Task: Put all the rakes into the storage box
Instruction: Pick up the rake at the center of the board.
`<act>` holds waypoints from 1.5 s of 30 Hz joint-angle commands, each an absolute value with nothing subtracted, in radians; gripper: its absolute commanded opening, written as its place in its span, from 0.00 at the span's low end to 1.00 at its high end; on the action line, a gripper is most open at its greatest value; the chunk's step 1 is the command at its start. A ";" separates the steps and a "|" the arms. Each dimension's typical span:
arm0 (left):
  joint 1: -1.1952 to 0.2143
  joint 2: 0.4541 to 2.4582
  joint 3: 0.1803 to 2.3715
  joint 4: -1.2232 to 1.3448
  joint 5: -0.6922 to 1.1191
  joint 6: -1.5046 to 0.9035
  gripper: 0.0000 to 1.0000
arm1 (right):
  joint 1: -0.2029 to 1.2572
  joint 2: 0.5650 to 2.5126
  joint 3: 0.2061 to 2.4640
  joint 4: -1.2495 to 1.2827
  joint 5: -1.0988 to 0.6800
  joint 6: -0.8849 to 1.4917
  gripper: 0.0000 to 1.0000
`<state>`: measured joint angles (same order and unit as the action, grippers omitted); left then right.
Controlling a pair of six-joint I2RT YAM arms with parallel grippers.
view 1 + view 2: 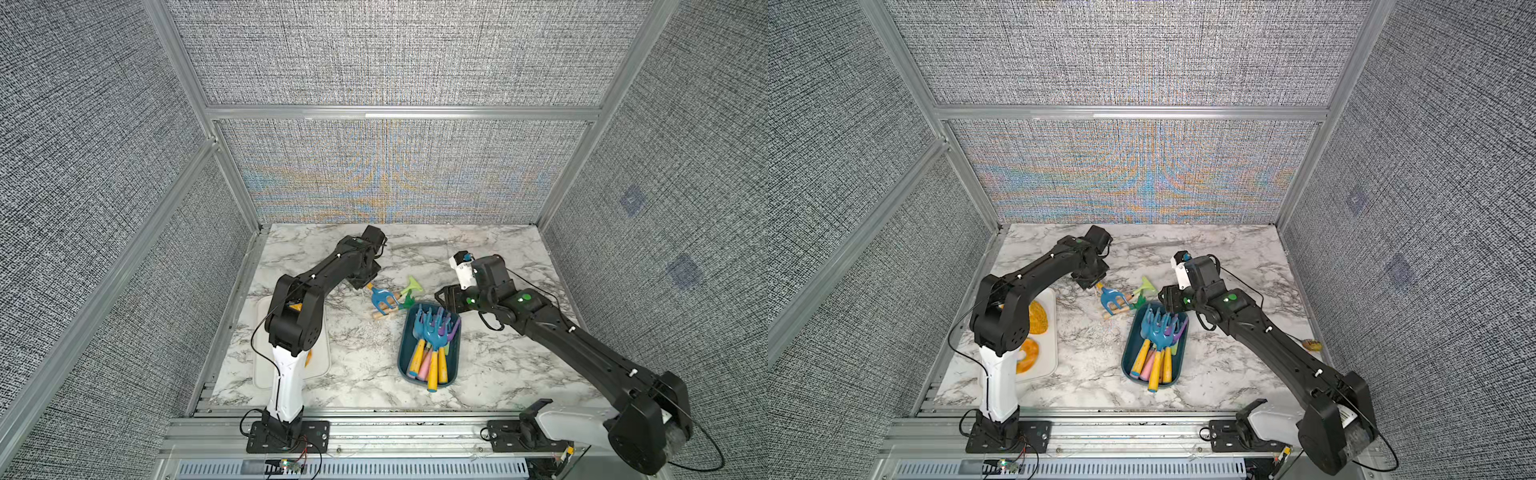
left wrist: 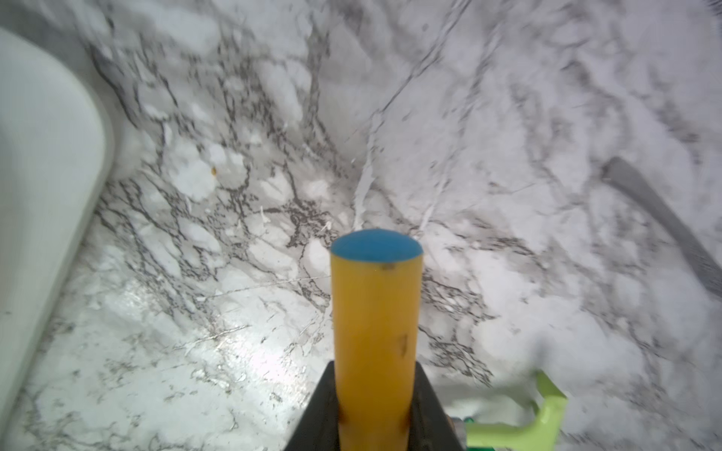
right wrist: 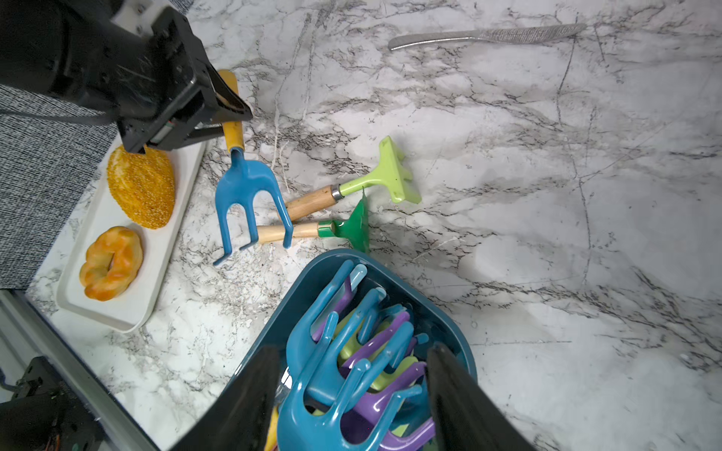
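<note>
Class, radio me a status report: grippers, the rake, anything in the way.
Left gripper shut on blue rake by its yellow handle. Right gripper open above storage box. Tines lie across two wooden-handled rakes; box already crowded.

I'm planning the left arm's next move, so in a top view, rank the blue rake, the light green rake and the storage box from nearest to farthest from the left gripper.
1. blue rake: nearest, its yellow handle pinched in the left gripper.
2. light green rake: next, off to the robot's right.
3. storage box: farthest, to the right and nearer the robot.
</note>
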<state>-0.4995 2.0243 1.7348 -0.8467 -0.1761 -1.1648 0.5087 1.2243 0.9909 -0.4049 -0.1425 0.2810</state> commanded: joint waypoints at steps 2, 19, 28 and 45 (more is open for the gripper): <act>-0.501 1.901 1.694 -0.807 -0.204 -0.936 0.00 | 0.508 1.175 0.973 -0.354 -0.193 0.291 0.65; -0.539 1.571 1.161 0.075 0.596 -0.845 0.00 | 0.465 1.136 0.910 -0.037 -0.629 0.423 0.61; -0.672 1.541 1.103 0.221 0.518 -0.928 0.00 | 0.527 1.235 0.934 0.008 -0.568 0.447 0.53; -0.696 1.467 0.979 0.378 0.454 -1.018 0.00 | 0.609 1.279 0.943 -0.026 -0.465 0.375 0.44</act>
